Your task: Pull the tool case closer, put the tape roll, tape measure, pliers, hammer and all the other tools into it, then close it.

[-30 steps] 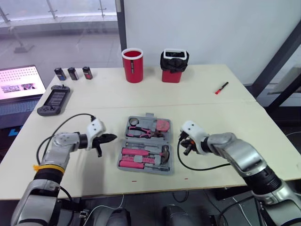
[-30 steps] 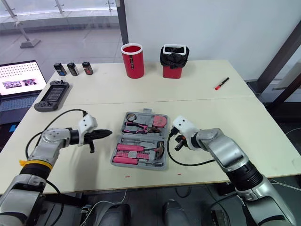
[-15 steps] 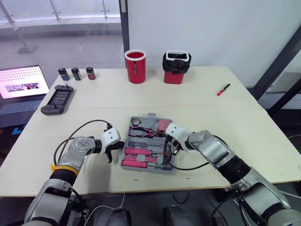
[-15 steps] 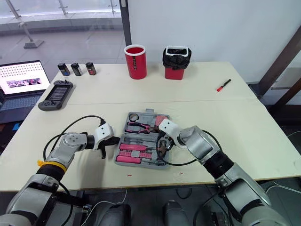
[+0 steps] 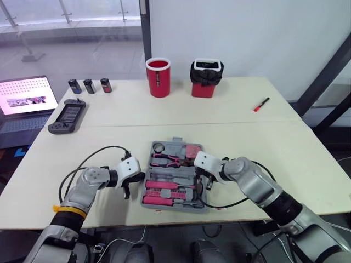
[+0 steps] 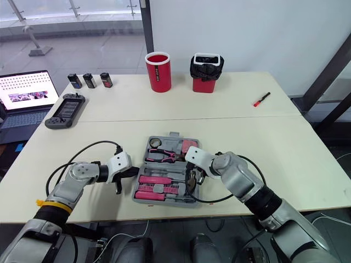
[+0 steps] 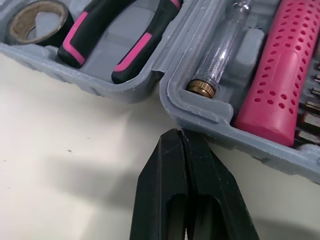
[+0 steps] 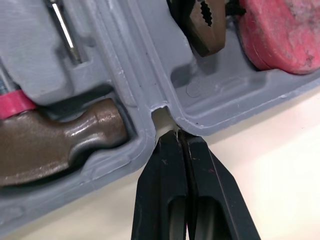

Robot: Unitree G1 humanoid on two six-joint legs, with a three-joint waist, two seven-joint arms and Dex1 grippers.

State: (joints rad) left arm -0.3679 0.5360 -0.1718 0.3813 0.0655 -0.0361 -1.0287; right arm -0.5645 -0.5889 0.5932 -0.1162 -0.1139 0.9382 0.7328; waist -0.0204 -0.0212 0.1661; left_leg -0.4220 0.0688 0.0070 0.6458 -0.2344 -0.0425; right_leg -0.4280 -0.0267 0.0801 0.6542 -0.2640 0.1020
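The left claw [image 7: 179, 134] is clenched on nothing, with its tip at the left rim of the open grey plastic tool case [image 5: 173, 175], beside the hinge notch. The case lies on the cream surface [image 5: 274, 131] with the black-and-pink pliers [image 7: 135, 47] and brown-headed hammer [image 8: 65, 145] inside. The right claw [image 8: 178, 134], also clenched and empty, has its tip at the right rim's notch. Since half a second ago, the case and both claws have come slightly nearer the robot.
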